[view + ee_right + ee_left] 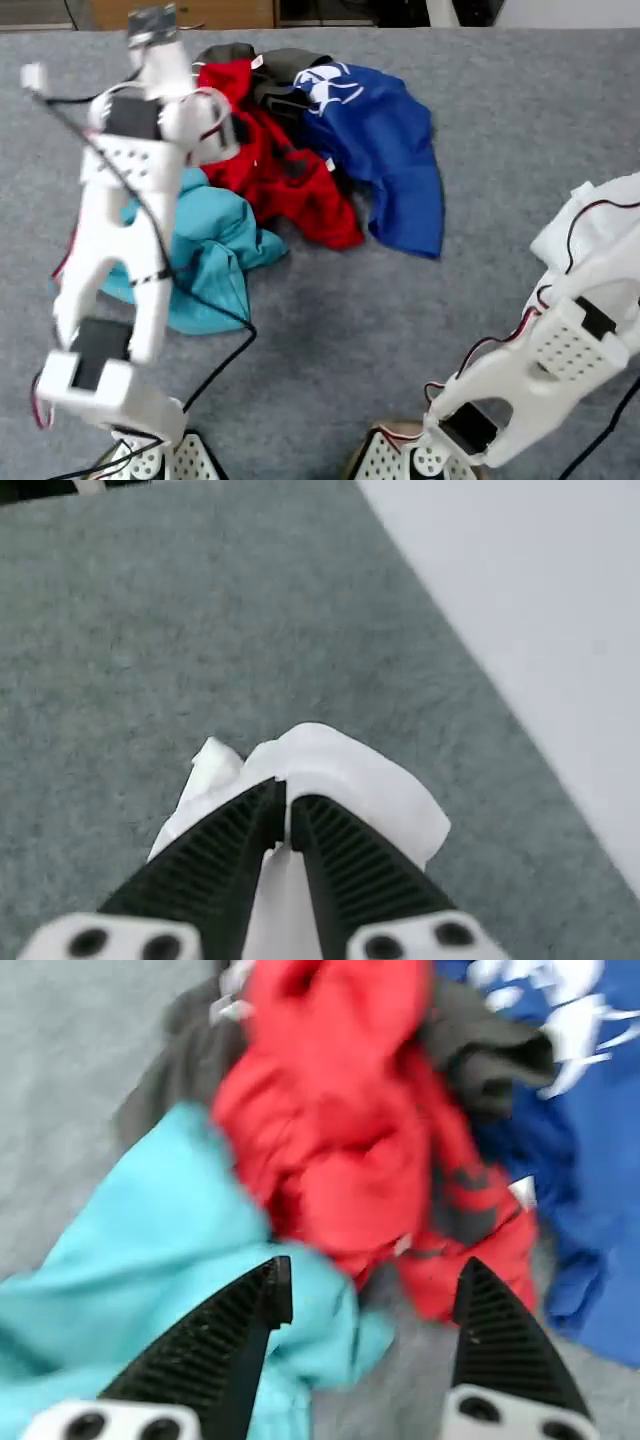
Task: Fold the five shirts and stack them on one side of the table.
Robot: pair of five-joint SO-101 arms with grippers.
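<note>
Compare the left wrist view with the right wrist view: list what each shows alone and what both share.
Left wrist, not right: the left pincer, open above the teal shirt, red shirt, dark shirt and blue shirt in a heap. Right wrist, not left: the right pincer, shut on the white shirt. Both: the grey table.

We had the left arm (120, 230) rising from its base at the near left edge of the bench (330, 330) and stretched away across it, the wrist tipped downward. The left tool (375, 1265) stood wide open, its two black ribbed fingers (235, 1330) well apart. The right arm (560, 350) leaned from its base out toward the right side, bent low. The right tool (288, 798) had its jaws drawn almost together, pinching a white shirt (350, 780).
</note>
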